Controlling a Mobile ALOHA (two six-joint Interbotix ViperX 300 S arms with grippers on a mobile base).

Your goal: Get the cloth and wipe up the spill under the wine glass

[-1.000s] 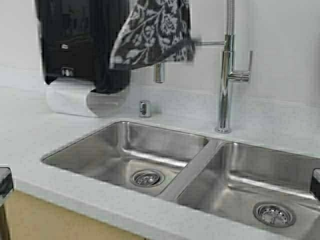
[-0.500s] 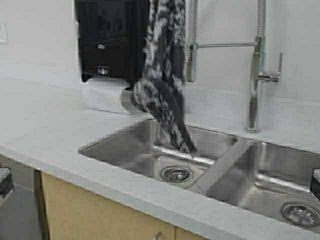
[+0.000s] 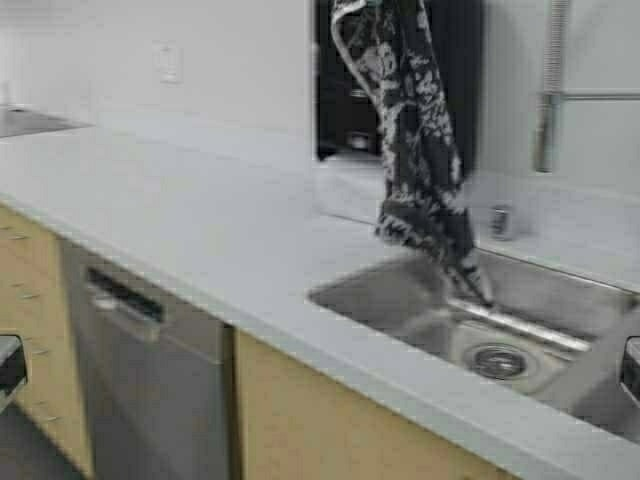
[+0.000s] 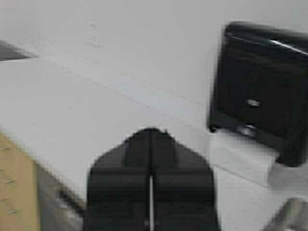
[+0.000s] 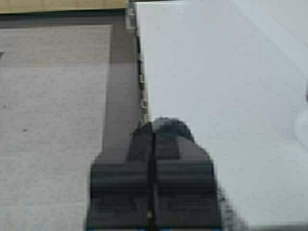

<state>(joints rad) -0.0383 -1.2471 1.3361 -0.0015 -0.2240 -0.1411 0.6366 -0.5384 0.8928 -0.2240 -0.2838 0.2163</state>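
So the long dark navy cloth with the pale floral print [image 3: 420, 150] hangs down in front of the black wall dispenser [image 3: 345, 90], its top cut off by the frame edge, so I can't see what holds it up. Its lower tip dangles over the steel sink basin [image 3: 400, 300] in the pale grey countertop [image 3: 200, 230]. No stemmed glass anywhere in my views. My left gripper [image 4: 150, 163] is pressed together, out over the counter edge facing the dispenser. My right gripper [image 5: 153, 163] is pressed together too, sitting above the counter's edge with grey floor [image 5: 53, 120] beside it. Only slivers of my arms show in the high view.
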